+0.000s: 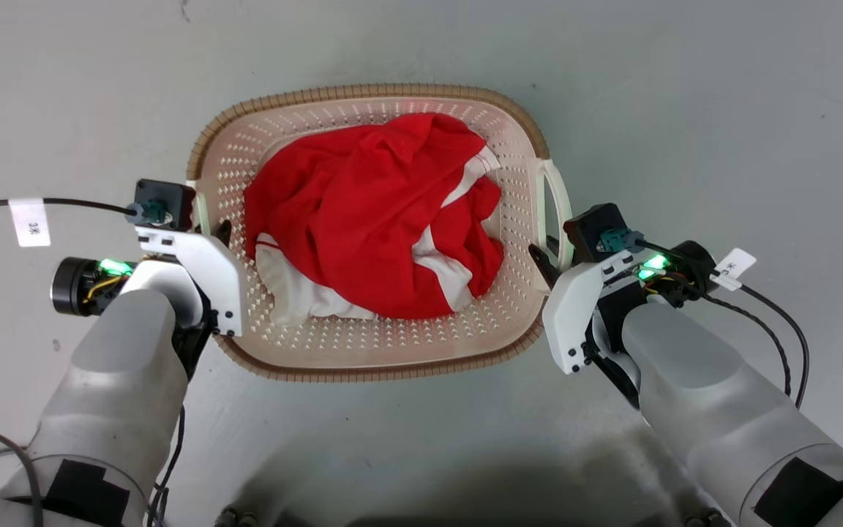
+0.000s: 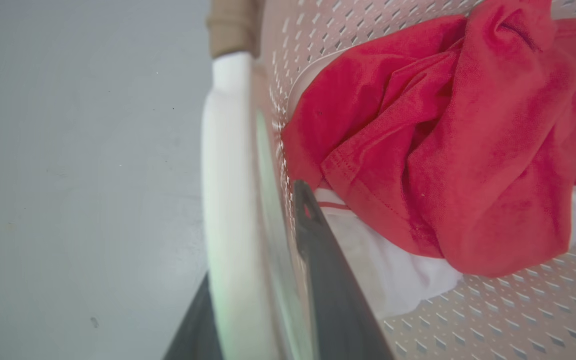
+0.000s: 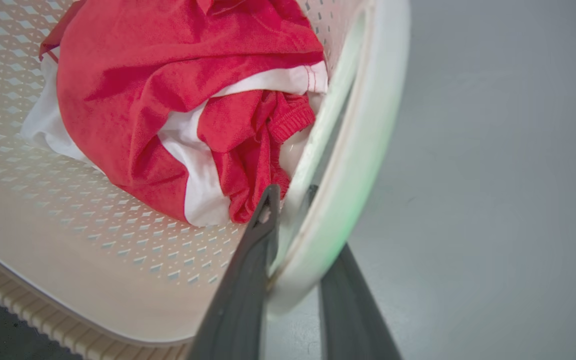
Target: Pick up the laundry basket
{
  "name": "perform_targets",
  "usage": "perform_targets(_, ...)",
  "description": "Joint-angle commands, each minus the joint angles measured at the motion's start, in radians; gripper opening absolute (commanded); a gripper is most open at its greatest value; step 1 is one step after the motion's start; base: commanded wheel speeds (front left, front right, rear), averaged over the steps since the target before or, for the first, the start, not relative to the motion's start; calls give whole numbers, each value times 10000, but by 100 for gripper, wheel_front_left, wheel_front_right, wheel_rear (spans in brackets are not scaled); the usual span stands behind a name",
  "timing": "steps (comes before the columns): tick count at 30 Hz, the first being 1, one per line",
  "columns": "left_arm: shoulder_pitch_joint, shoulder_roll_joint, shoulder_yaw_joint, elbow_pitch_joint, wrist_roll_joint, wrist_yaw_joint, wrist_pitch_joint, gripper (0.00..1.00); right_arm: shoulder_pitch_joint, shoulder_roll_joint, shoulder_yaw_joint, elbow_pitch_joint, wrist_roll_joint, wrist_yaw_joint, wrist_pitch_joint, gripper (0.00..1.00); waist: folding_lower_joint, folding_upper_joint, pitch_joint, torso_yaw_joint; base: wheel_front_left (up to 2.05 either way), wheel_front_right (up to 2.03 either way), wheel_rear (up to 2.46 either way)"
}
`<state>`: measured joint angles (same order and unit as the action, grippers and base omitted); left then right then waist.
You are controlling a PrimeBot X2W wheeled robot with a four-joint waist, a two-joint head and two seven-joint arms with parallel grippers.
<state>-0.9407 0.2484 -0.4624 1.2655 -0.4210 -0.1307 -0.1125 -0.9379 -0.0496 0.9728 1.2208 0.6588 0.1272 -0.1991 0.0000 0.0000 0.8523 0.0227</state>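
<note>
1. Between the left gripper (image 1: 215,228) and the right gripper (image 1: 549,258), the laundry basket (image 1: 363,91) is pictured from above, its brown rim and cream perforated walls spanning the gap from one pincer to the other.
2. The left gripper is closed on the basket's side. An inner finger (image 2: 328,280) is laid against the inside of the perforated wall, and an outer finger (image 2: 195,330) is pressed to the outside of the white left handle (image 2: 228,175).
3. The right gripper is likewise clamped on the white right handle (image 3: 363,150), which is pinched between that pincer's own inner finger (image 3: 248,280) and outer finger (image 3: 348,310).
4. Just past both sets of fingertips, a crumpled red and white garment (image 1: 377,212) is heaped inside the basket.
5. Outward of each pincer, grey floor (image 1: 685,88) is shown; whether the basket is raised off it cannot be told.
6. Behind the left gripper, a green light (image 1: 108,266) is lit on the wrist, and a second green light (image 1: 654,262) is lit behind the right gripper.
</note>
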Motion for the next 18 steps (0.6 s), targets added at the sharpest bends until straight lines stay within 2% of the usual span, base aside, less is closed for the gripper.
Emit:
perform_targets(1,158,62,-129,47,-34,10,65,0,78,-5,182,-28,20,73,21,0,0,0,-210,16,0,0,0)
perform_targets(8,577,-107,-411,62,-537,8,257,0,383,-3,492,40,299,73,296,0,0,0,-1012,-14,0,0,0)
perform_targets(18,1640,-461,-1068,-134,-1479,-4,967,0,1148,14,946,285,824,72,1133,0,0,0,-2926,-178,0,0,0)
